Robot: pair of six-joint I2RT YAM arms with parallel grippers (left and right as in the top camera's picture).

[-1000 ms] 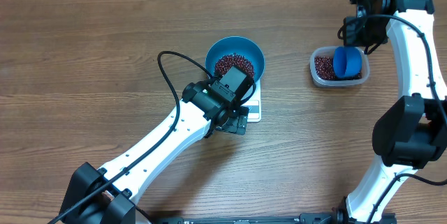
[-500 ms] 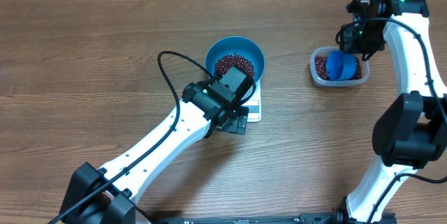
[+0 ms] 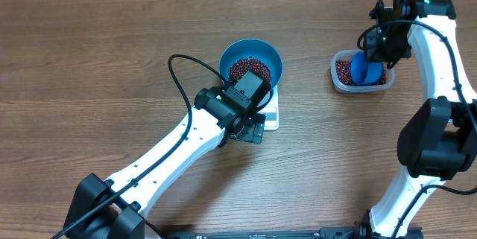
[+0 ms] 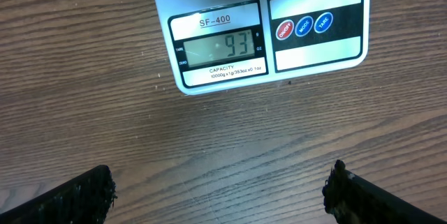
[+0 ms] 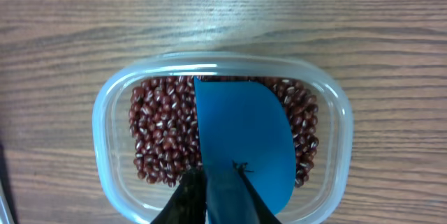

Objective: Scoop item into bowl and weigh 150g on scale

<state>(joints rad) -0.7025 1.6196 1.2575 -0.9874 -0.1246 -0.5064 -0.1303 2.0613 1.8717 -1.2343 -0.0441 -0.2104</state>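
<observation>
Left gripper (image 4: 220, 190) spread wide over the table (image 4: 209, 133), just below the scale (image 4: 265, 35), display reading 93; bowl (image 3: 273, 59) holding beans (image 3: 250, 68) on the scale; right gripper (image 5: 213, 189) clenched on a blue scoop (image 5: 244, 133), over more beans in a clear tub (image 5: 103, 126)

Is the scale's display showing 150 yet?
No, the display on the scale reads 93, well short of 150.

Robotics lab bench, wood-grain table (image 3: 74, 60), cabled white left arm (image 3: 168, 153) and right arm (image 3: 441, 53)
</observation>
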